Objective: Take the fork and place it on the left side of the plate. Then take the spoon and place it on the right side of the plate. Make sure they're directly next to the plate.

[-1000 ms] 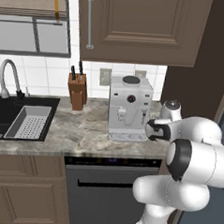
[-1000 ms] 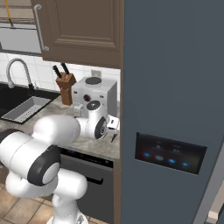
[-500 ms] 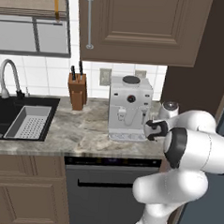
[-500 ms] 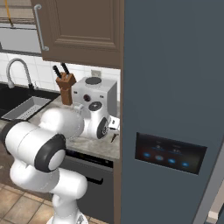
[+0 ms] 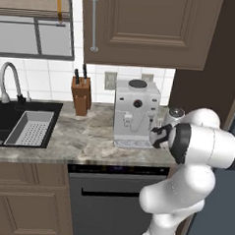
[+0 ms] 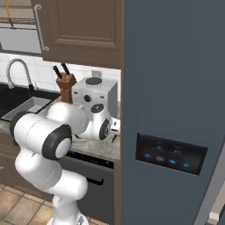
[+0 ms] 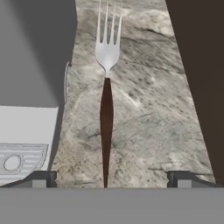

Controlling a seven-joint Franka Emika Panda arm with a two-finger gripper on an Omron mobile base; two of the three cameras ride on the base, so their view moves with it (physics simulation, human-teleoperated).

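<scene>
Fork (image 7: 106, 87): lies flat on the marbled surface (image 7: 148, 109), silver tines toward 12 o'clock in the hand view, dark handle running straight down to 6 o'clock and ending between the two fingertips. Gripper (image 7: 107, 178): jaws set wide apart, one dark fingertip (image 7: 41, 178) at 7 o'clock and the other at 5 o'clock, the handle centred in the gap and touching neither; nothing held. Coffee machine (image 5: 135, 113): white, upright on the surface at the middle of the left base view, its grey flank and drip tray filling the 9 o'clock side of the hand view just beside the fork. Dark panel (image 7: 197, 78): tall, bounds the surface at 3 o'clock in the hand view. Knife block (image 5: 81, 96): wooden, two dark handles up, at 9 o'clock of the coffee machine against the tiled wall. Sink (image 5: 20, 126): black basin at the far 9 o'clock edge of the left base view, grey rack inside, curved tap (image 5: 11, 81) behind it. Dishwasher (image 5: 109, 198): dark front under the surface. Fridge (image 6: 176, 110): slate-grey door with a lit control panel, taking the 3 o'clock half of the right base view. Arm (image 5: 196, 149): white, bent low over the surface at 3 o'clock of the coffee machine.
</scene>
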